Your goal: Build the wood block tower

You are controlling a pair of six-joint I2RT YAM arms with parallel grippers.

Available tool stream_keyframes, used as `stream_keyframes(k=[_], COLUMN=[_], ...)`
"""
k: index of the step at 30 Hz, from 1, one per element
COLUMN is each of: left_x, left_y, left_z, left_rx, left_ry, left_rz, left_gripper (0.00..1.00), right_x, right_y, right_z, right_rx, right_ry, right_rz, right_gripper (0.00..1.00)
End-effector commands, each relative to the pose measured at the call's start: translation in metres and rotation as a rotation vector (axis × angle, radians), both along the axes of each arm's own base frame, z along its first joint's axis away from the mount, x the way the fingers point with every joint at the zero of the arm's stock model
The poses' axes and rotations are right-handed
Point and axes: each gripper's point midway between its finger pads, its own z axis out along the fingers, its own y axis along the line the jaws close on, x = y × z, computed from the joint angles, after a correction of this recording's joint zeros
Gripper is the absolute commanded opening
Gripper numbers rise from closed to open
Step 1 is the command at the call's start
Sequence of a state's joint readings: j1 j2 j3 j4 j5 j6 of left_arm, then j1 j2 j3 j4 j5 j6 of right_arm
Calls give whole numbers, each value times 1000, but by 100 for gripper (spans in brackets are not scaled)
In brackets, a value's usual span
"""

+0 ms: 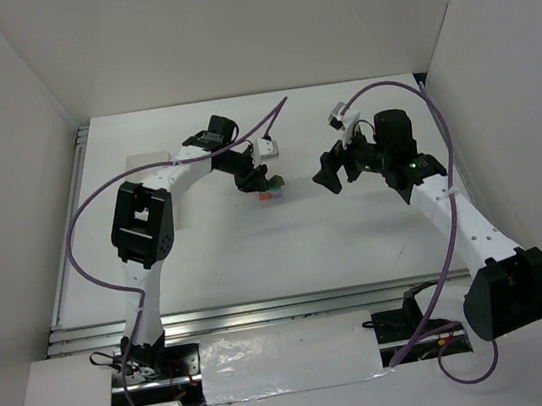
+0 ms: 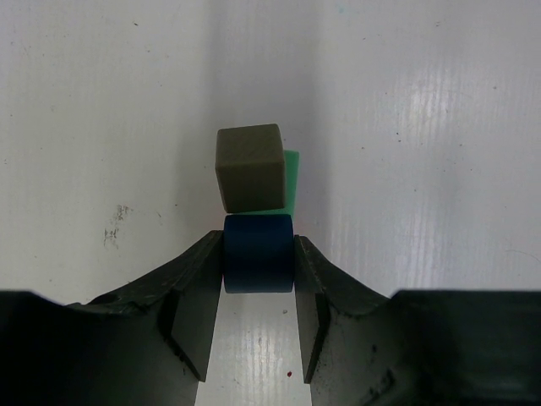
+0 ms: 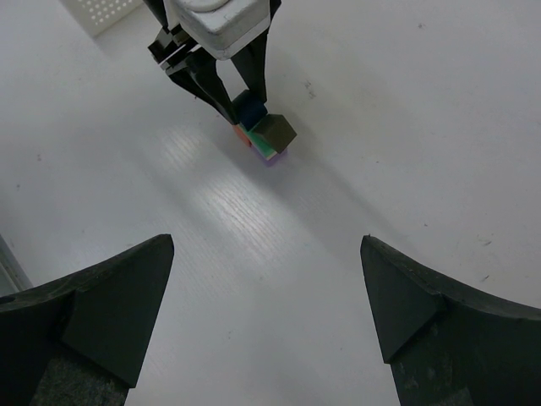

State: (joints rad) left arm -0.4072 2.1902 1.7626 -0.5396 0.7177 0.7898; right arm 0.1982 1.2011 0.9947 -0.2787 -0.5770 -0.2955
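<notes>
The tower [image 1: 270,192] sat mid-table, part built: olive cube [image 2: 250,167] on green cube [image 2: 292,178]. Left gripper [image 2: 258,254] gripped the blue cube [image 2: 258,275] at the olive cube's 6 o'clock, not yet released. Right gripper [image 3: 266,245] gaped empty at the tower's 3 o'clock.

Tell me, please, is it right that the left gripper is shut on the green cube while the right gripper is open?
Not quite: the left wrist view shows the left gripper shut on the dark blue cube; the green cube sits beyond it. The right gripper is indeed open.
</notes>
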Motion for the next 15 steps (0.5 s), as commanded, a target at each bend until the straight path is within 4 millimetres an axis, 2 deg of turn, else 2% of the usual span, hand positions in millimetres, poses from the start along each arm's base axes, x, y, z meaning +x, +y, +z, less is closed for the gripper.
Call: stream_keyframes(k=[1, 15], left_x=[-4, 2], left_y=[-2, -4], left_z=[7, 11], left_rx=[-27, -38], left_ry=[-20, -30], left_rz=[-51, -26], left_gripper=[50, 51], right_x=[2, 3], right_y=[4, 4], right_z=[26, 23], right_rx=[-1, -13], right_ry=[-71, -65], right_rz=[12, 6], right_gripper=[100, 100])
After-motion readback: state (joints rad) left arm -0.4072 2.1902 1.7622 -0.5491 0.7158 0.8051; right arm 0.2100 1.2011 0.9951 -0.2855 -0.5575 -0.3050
